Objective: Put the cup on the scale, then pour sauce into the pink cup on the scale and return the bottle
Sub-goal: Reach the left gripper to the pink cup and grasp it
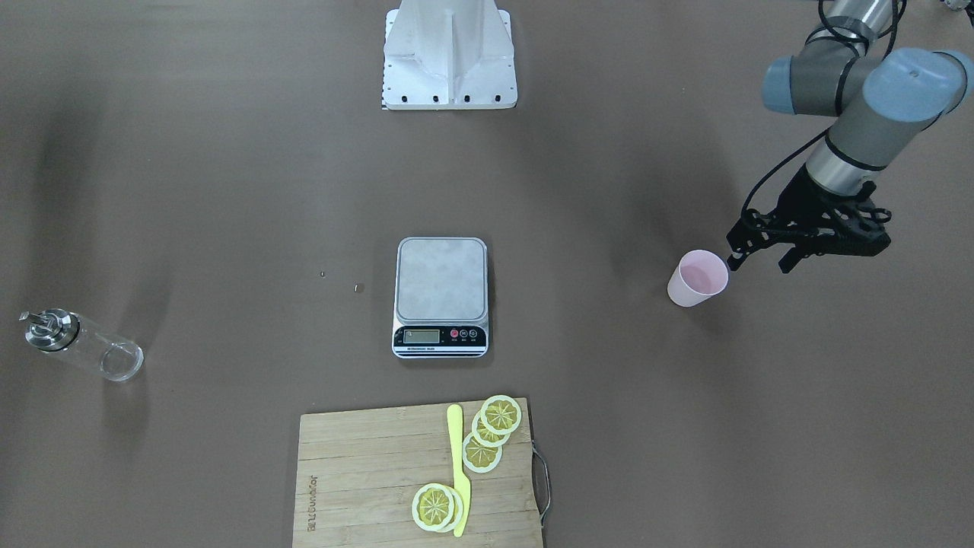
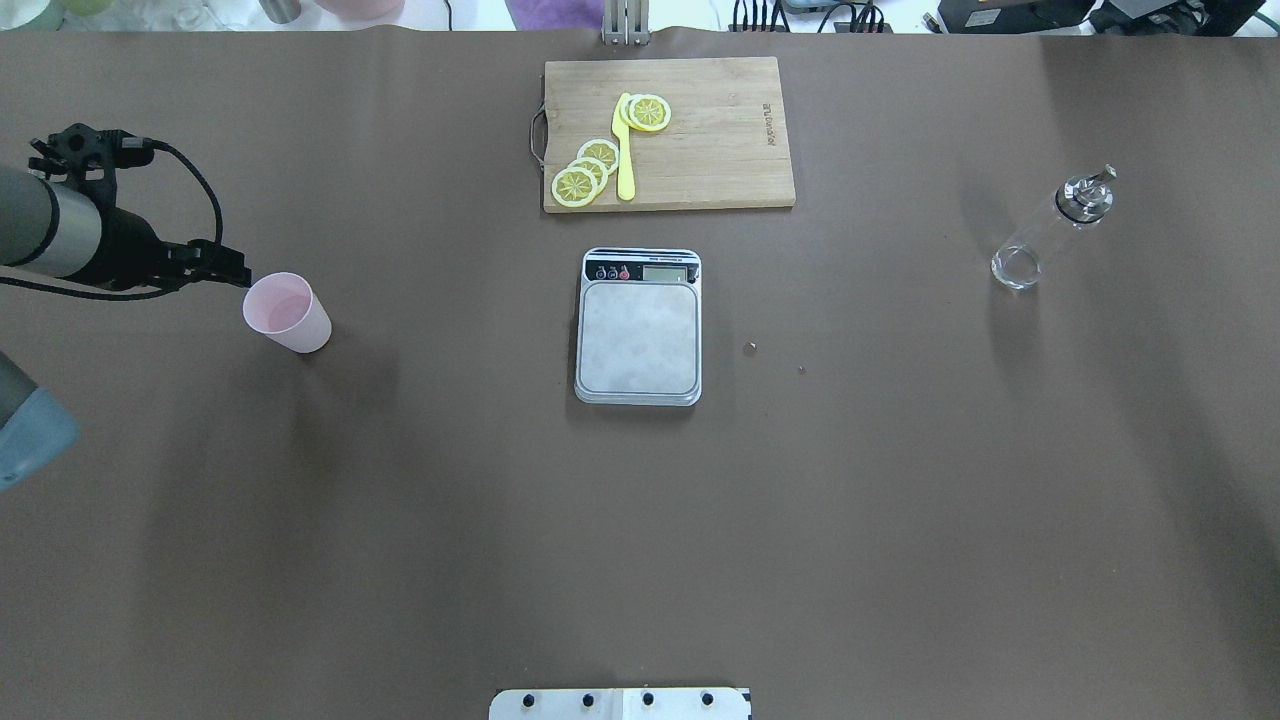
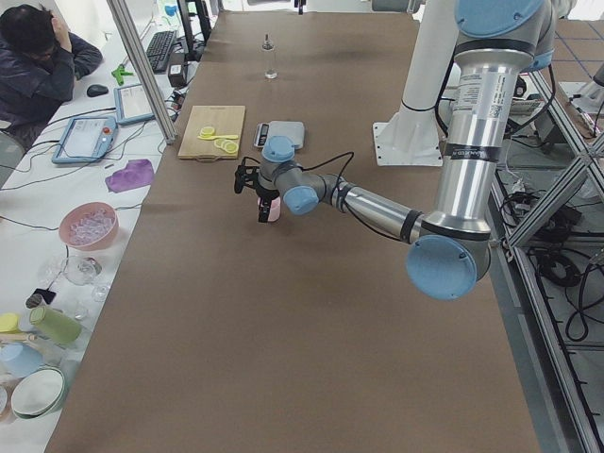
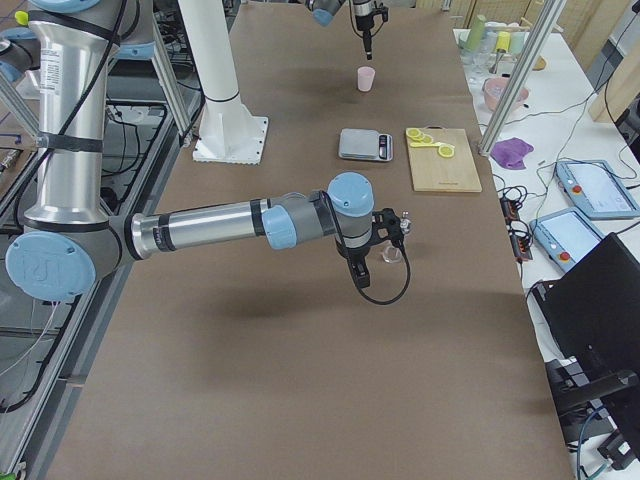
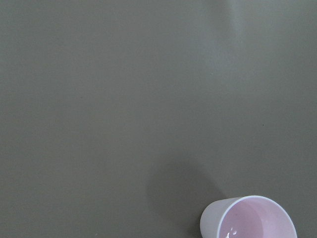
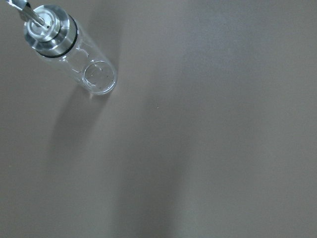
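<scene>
The pale pink cup [image 1: 698,278] stands upright on the brown table, far out on my left side; it also shows in the overhead view [image 2: 287,312] and at the bottom of the left wrist view [image 5: 247,218]. My left gripper [image 1: 759,262] is open and empty, just beside the cup's rim on its outer side, not around it. The scale [image 1: 441,280] sits at the table's middle with a bare platform. The clear glass bottle [image 1: 80,346] stands upright far out on my right side. My right gripper [image 4: 385,240] hovers by the bottle [image 6: 74,54]; I cannot tell whether it is open or shut.
A wooden cutting board [image 1: 365,472] with lemon slices and a yellow knife lies beyond the scale, at the operators' edge. The white robot base [image 1: 449,53] is at the near edge. Two small specks [image 1: 359,288] lie beside the scale.
</scene>
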Controlling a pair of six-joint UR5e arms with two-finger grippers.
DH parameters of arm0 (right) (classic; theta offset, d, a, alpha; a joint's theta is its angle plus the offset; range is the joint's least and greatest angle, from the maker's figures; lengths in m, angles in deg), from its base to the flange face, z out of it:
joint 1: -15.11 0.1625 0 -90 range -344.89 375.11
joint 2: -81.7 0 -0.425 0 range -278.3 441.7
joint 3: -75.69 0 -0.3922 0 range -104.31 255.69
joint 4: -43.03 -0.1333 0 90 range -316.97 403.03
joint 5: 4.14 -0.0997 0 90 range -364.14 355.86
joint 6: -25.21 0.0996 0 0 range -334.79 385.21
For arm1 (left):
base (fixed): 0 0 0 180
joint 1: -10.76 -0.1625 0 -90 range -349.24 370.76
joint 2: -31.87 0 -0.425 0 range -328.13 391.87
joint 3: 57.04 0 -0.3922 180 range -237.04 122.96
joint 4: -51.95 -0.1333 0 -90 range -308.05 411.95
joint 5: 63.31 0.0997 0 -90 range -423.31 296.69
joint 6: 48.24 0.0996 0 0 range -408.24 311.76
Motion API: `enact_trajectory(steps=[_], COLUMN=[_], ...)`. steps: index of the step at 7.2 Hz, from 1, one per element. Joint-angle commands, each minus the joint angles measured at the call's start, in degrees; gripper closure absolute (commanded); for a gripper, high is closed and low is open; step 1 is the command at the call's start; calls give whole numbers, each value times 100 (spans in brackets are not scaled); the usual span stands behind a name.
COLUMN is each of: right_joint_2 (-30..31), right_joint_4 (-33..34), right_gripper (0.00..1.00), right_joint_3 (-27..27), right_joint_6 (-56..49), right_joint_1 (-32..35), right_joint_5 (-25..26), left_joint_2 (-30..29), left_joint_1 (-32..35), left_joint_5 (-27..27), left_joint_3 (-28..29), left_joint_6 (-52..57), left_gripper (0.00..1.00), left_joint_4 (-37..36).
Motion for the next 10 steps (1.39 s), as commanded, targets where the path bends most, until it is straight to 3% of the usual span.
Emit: enact_trajectory(steps=[1, 3, 7, 8, 10], right_joint_2=[11, 2, 2, 2, 2], right_joint_4=[0, 0, 0, -9, 0], right_gripper=[0, 0, 0, 0, 0], right_joint_3=[-8, -8, -8, -8, 1], right_joint_6=[0, 9, 27, 27, 27], right_joint_1=[0, 0, 0, 0, 0], right_joint_5=[0, 0, 0, 0, 0], left_joint_2=[-140, -149, -185, -167, -176], left_joint_1=[-189, -330, -348, -330, -330], left_joint_5=[94, 164, 164, 164, 147], left_joint_3=[184, 175, 149, 131, -17], left_joint_6=[-12, 6, 33, 33, 15], left_gripper=[12, 31, 95, 100, 100], left_joint_4=[25, 34, 34, 34, 25])
